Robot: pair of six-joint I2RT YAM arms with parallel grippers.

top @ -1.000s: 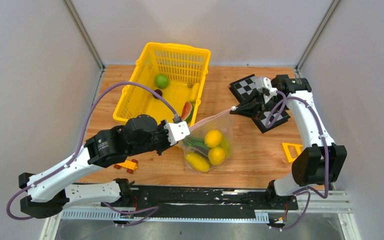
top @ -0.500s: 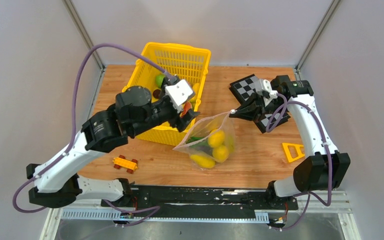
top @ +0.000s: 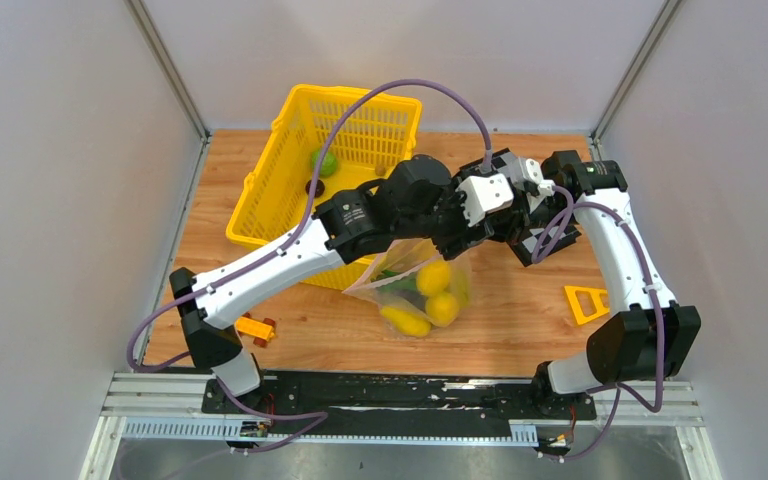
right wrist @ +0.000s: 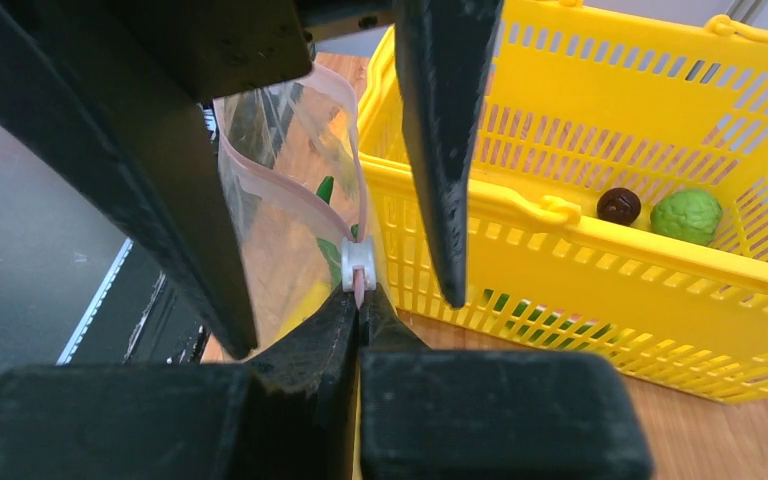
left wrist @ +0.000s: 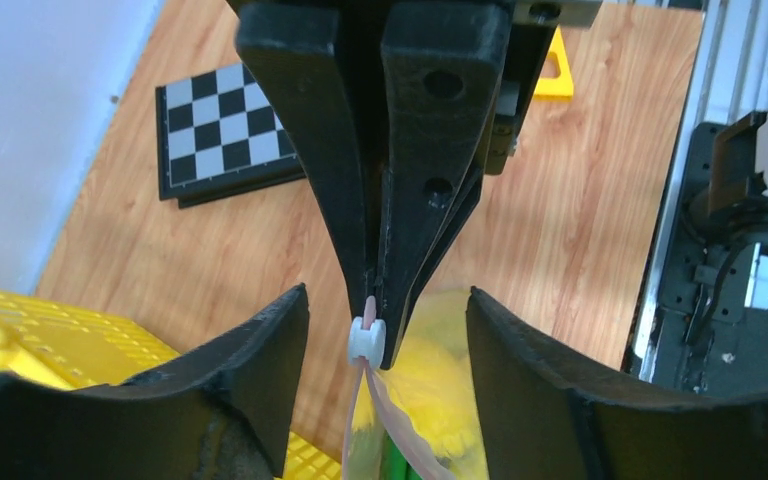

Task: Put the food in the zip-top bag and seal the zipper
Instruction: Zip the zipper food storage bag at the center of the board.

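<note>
The clear zip-top bag (top: 415, 290) hangs from my right gripper with yellow lemons (top: 432, 276) and green pods inside. Its mouth (right wrist: 280, 170) gapes. My right gripper (right wrist: 360, 305) is shut on the end of the pink zipper (left wrist: 385, 420), just past the white slider (left wrist: 366, 343). My left gripper (left wrist: 388, 330) is open, with a finger on each side of that slider and touching nothing. A green ball (top: 324, 162) and a dark ball (top: 315, 187) remain in the yellow basket (top: 285, 190).
The basket stands at the back left, close behind the bag. An orange toy car (top: 255, 327) sits near the front left. The chequerboard (left wrist: 225, 130) lies under my right arm, and a yellow triangle (top: 585, 302) lies at the right.
My left gripper let go of the bag's left end, opened, and swung over the basket to the slider at the right end. The bag's mouth fell open. The right arm stayed put.
</note>
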